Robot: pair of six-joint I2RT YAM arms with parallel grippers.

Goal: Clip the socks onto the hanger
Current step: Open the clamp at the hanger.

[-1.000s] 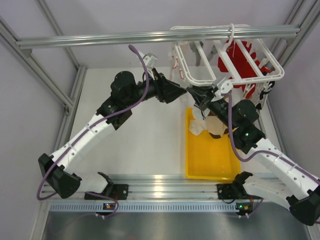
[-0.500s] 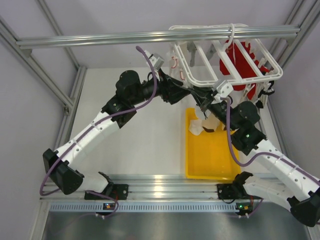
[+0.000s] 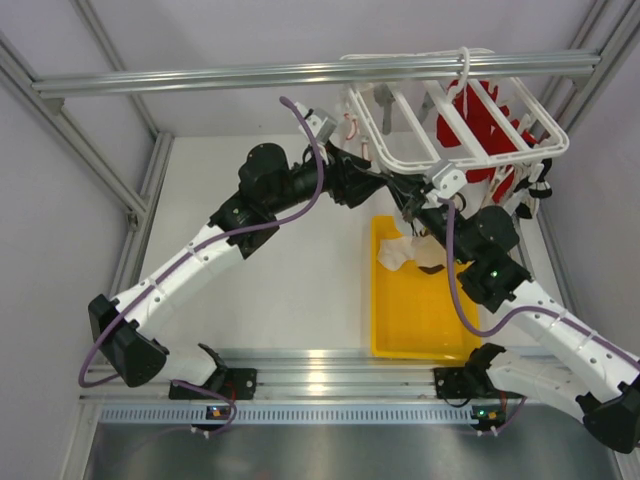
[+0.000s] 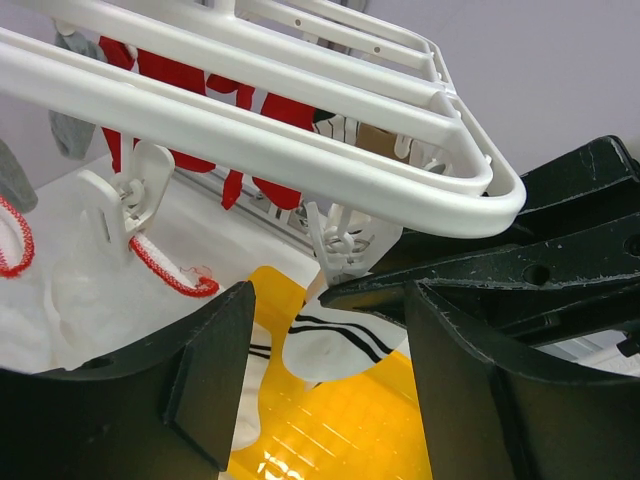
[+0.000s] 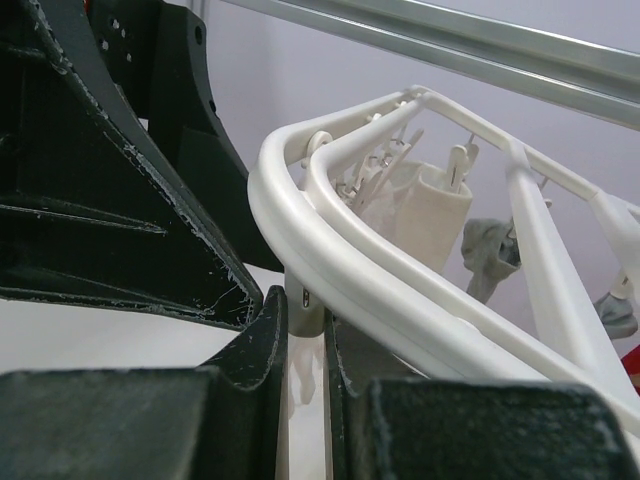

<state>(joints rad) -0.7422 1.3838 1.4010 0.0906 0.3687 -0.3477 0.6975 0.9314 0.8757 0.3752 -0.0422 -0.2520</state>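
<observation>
Nearest us is the yellow tray (image 3: 420,330), the feed bin, so the work happens right above it. Over its far end the right gripper (image 3: 413,222) points up, jaws pinched nearly together on a thin pale strip. We judge that's a clip of the hanger; the sock, cream w/ dark stripes, is beyond it, not held. Held like that, the clip is kept steady, hanging off the hanger's near rail. The left gripper (image 4: 325,310) is on the opposite side, fingers spread wide either side of that clip and gripping nothing, prob. placed to squeeze it open. Above, the hanger (image 4: 300,150) hangs by its hook (image 3: 462,62) from the top bar (image 3: 200,78), so it can swing; we reckon an arm on each side helps steady it. Farthest back, a red garment (image 3: 480,125) hangs under the frame's far side
</observation>
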